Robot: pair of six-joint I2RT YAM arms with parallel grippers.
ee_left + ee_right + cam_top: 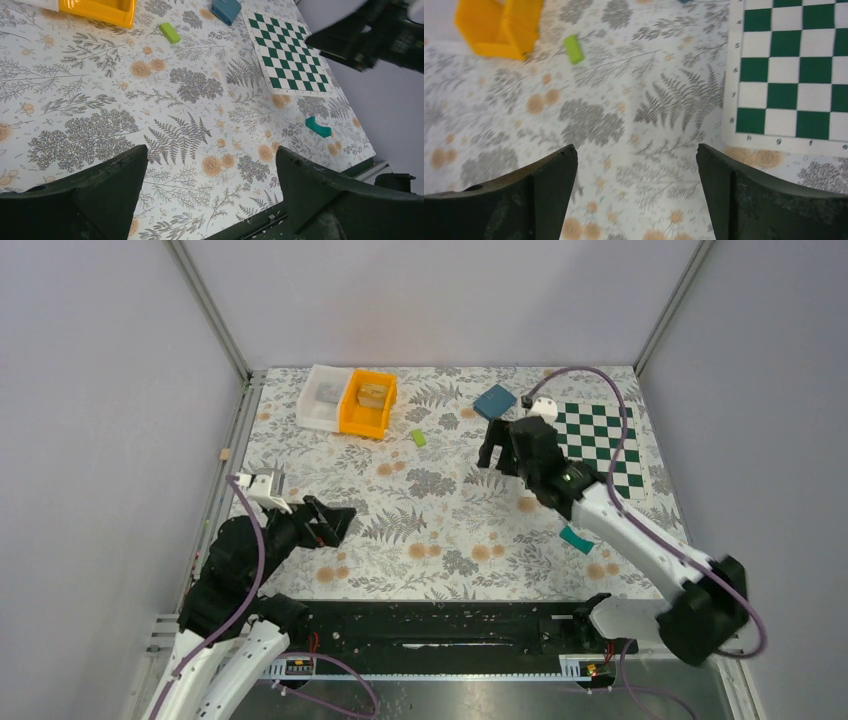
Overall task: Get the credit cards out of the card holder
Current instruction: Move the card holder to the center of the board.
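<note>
Right fingers (539,195) gape, far from probable credit card (576,538).

Floral table (440,540). Far left: white bin (322,397) and orange bin (367,403) touching, side by side; lime block (418,437) near, to their right. Blue wallet (494,400) at far centre, near the chessboard (600,445). Right gripper (499,456) jaws apart, nothing between them, just this side of wallet. Teal curved block flat beside right forearm. Left gripper (337,525) jaws apart, near left, well apart from all items
</note>
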